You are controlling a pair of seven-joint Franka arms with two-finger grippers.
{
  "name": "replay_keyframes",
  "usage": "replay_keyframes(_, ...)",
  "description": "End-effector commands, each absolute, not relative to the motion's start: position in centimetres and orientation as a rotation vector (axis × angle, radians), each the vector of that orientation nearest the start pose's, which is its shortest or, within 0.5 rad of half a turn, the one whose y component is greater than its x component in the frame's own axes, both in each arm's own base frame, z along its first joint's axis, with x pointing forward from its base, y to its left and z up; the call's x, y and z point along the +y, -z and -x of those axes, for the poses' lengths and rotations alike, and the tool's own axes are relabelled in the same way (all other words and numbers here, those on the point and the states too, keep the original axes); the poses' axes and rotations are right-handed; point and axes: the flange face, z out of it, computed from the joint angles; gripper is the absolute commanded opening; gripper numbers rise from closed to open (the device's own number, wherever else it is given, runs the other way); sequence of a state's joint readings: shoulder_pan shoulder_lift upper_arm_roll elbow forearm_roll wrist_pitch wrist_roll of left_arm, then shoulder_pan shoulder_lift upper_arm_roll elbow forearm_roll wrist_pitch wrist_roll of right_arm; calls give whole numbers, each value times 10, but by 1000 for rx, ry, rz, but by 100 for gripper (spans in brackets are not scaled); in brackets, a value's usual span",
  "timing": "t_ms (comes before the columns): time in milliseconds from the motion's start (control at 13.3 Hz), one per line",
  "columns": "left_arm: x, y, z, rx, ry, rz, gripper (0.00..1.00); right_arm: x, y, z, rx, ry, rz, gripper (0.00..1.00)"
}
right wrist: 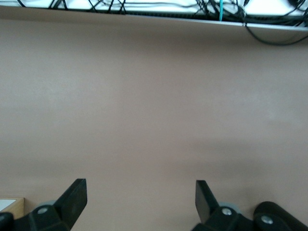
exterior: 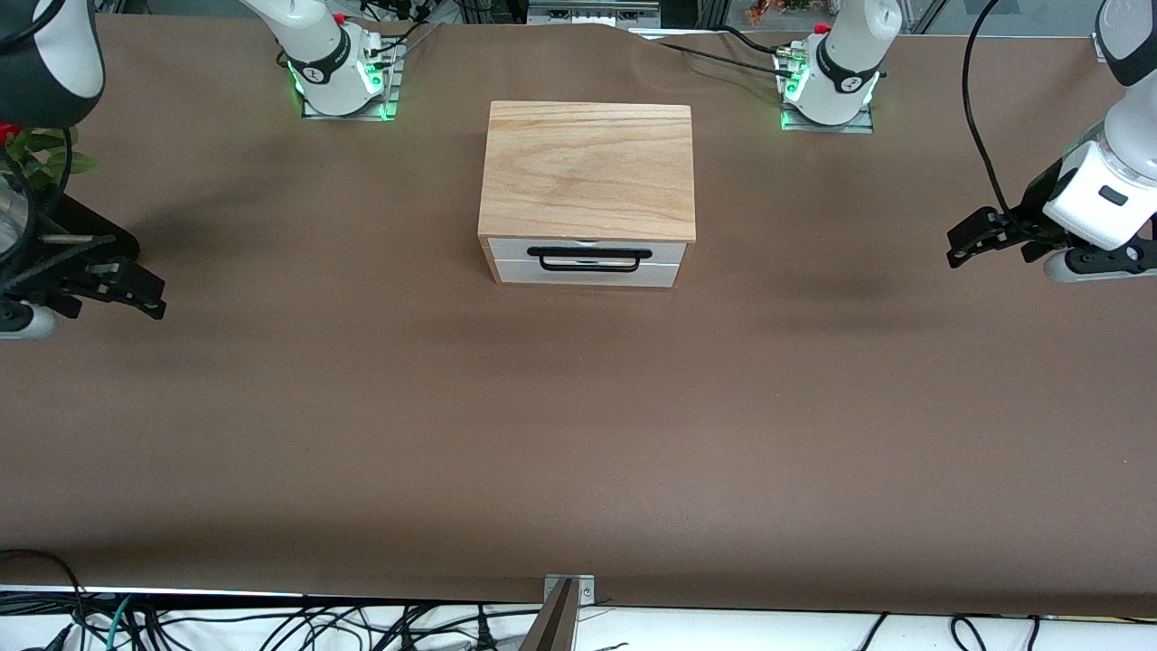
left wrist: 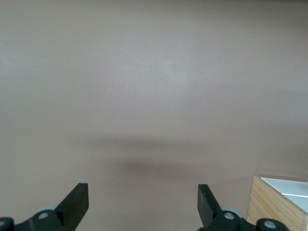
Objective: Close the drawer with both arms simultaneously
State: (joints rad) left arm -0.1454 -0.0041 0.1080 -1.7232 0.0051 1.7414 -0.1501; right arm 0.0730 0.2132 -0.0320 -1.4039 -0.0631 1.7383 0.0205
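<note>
The bare worktop [exterior: 578, 434] fills the lower frame. At upper centre the drawer [exterior: 587, 258] sits flush in its box [exterior: 587, 167], apparently closed. At mid-frame edges, left hand [exterior: 985, 237] and right hand [exterior: 117, 287] hang wide open, well apart from it.

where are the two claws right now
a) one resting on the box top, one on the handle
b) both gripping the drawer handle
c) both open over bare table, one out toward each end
c: the left claw and the right claw hang open over the table, well apart from the drawer.
</note>
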Motion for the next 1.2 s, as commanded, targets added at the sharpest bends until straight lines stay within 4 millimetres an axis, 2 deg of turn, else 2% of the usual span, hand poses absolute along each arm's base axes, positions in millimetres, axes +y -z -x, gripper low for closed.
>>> replay_keyframes(0, -22, -586, -563, -140, 59, 3113, 100, 16, -610, -612, -32, 234, 3210, 100)
replay_keyframes(225, -23, -586, -563, -142, 48, 3121, 100, 12, -617, -603, -29, 218, 3210, 100)
replay_keyframes(600, -23, -586, -563, -140, 45, 3123, 100, -6, -606, -590, 56, 101, 3180, 100)
replay_keyframes(900, -22, -585, -563, -145, 43, 3122, 100, -10, -592, -599, 45, 66, 3169, 100)
replay_keyframes(1125, -22, -585, -562, -143, 43, 3123, 100, -7, -596, -602, 35, 83, 3173, 100)
